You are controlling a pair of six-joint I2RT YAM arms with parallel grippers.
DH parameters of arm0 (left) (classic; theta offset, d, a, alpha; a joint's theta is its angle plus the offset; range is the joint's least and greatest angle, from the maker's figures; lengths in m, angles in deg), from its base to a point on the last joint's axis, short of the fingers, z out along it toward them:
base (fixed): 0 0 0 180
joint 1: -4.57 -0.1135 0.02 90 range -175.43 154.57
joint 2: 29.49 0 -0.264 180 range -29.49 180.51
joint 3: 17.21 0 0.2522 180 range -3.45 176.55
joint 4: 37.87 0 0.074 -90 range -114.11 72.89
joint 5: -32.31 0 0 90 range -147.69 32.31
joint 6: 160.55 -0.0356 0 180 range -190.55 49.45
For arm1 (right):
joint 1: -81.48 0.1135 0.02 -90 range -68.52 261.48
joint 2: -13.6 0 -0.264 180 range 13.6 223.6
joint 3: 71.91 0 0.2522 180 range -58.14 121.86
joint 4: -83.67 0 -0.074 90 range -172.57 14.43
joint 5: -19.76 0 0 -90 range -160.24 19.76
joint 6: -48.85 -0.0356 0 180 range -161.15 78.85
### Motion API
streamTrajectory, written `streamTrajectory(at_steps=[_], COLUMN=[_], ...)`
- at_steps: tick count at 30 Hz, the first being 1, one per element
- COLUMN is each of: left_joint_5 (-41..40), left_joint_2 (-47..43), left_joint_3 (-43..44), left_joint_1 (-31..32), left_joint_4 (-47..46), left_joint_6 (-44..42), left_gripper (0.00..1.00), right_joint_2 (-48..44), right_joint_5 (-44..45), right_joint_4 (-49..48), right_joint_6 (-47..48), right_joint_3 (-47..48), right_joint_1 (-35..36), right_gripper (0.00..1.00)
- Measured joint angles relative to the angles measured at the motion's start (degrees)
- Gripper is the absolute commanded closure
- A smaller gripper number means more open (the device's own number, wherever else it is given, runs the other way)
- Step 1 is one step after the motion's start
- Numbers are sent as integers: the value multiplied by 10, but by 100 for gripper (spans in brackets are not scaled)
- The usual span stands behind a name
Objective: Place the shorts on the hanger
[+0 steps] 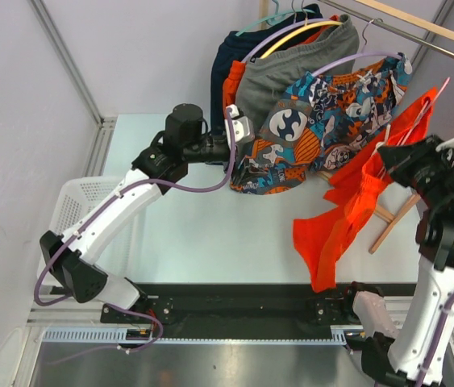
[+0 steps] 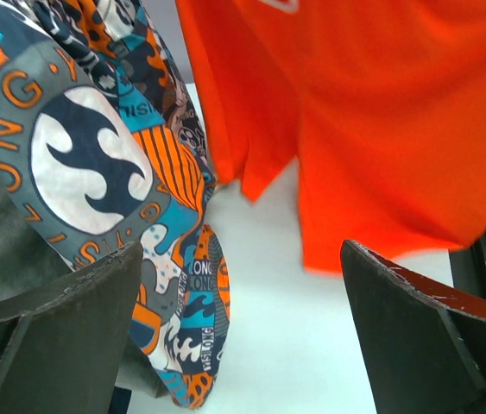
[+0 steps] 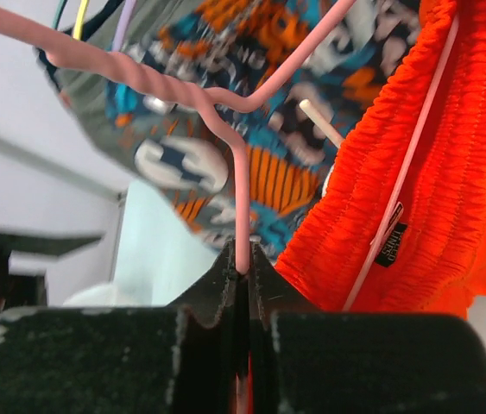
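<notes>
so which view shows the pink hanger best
Right wrist: the hanger is pinched by one wire arm in the right gripper, another running along the shorts waistband. Top external shows only thin pink slivers by the shorts; left wrist shows none of it.

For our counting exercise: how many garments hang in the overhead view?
4: navy garment rearmost, grey shorts, patterned shorts in front, orange-red garment between the navy and the grey; more may be hidden.

Walls: plain white panels, grey metal post at left | Table: pale top, soft even light | Wooden rail: upper right, slanting | White slatted basket: table's left edge | Black strip: near edge
</notes>
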Motion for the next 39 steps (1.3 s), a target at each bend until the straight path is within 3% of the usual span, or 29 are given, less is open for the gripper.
streamTrajectory(at_steps=[4, 11, 14, 25, 39], left_joint_5=[0, -1, -1, -1, 0], left_joint_2=[-14, -29, -33, -59, -63], left_joint_3=[-21, -42, -47, -74, -82], left_joint_1=[0, -1, -1, -1, -5], left_joint_4=[-1, -3, -3, 10, 17], left_joint_6=[-8, -19, -25, -59, -77], left_gripper=[0, 0, 0, 0, 0], right_joint_2=[47, 115, 134, 212, 220], right_joint_5=[51, 207, 254, 337, 364], right_joint_4=[-61, -148, -181, -247, -298], right_joint_6=[-6, 44, 64, 85, 110], right_joint_3=[0, 0, 0, 8, 7], right_joint_1=[22, 207, 247, 224, 198], right_gripper=[100, 100, 100, 100, 100])
